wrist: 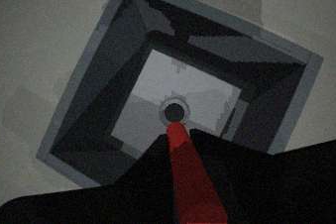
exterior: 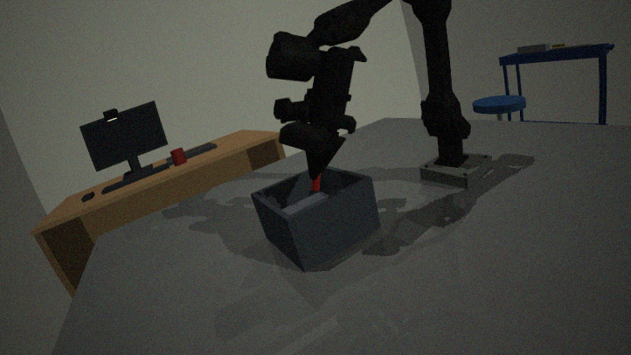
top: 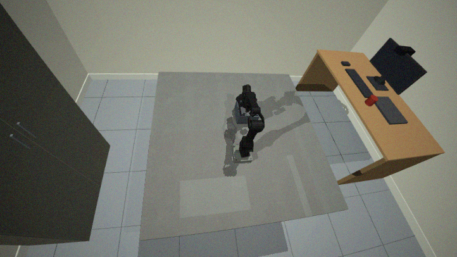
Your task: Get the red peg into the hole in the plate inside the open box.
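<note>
My gripper (exterior: pixel 316 175) (wrist: pixel 178 135) is shut on the red peg (exterior: pixel 315 184) (wrist: pixel 194 178), whose lower end sticks out below the fingertips. They are over the open top of the dark blue-grey box (top: pixel 242 119) (exterior: pixel 339 230) (wrist: pixel 305 84); how far the tip reaches below the rim is hard to tell. In the wrist view the light plate (wrist: pixel 163 74) lies at the box's bottom, with a round dark hole (wrist: pixel 174 112) ringed in grey. The peg's tip appears just short of the hole, overlapping its ring's lower edge. In the top view the arm hides the peg.
The box's four walls stand around the peg and fingertips. The arm's base (exterior: pixel 454 171) stands on the grey surface beside the box. A wooden desk (top: pixel 404 139) (exterior: pixel 187 199) bears a monitor (top: pixel 397 65) (exterior: pixel 123 135), a keyboard and a red cylinder (top: pixel 371 100) (exterior: pixel 177 156).
</note>
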### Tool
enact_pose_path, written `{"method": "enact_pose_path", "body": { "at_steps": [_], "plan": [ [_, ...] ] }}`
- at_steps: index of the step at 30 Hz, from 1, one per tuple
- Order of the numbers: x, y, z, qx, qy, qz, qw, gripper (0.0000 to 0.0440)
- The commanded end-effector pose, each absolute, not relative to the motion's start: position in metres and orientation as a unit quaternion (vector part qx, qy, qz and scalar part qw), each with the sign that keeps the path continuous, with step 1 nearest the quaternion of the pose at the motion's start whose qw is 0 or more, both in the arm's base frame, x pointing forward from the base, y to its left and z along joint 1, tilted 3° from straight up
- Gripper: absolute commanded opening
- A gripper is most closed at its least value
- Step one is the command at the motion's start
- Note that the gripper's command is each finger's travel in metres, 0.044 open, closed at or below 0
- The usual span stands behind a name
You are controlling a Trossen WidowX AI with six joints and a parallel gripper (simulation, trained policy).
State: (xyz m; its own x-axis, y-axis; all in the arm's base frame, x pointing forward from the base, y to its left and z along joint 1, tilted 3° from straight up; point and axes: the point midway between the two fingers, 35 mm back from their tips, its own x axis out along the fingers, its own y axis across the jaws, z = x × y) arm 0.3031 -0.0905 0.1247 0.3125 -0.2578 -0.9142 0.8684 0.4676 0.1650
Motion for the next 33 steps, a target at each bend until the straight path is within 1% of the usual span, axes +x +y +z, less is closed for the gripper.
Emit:
{"method": "enact_pose_path", "body": {
  "at_steps": [1, 10, 12, 16, 18, 24, 33],
  "plan": [
    [0.308, -0.096, 0.116, 0.348, 0.452, -0.384, 0.726, 0.0010],
    [0.315, -0.103, 0.093, 0.344, 0.475, -0.386, 0.712, 0.0005],
    [0.316, -0.104, 0.088, 0.340, 0.481, -0.386, 0.710, 0.0030],
    [0.318, -0.107, 0.082, 0.330, 0.492, -0.383, 0.709, 0.0125],
    [0.318, -0.109, 0.079, 0.323, 0.501, -0.382, 0.707, 0.0153],
    [0.323, -0.113, 0.081, 0.306, 0.515, -0.382, 0.704, 0.0158],
    [0.343, -0.124, 0.091, 0.291, 0.522, -0.370, 0.712, 0.0146]
  ]
}}
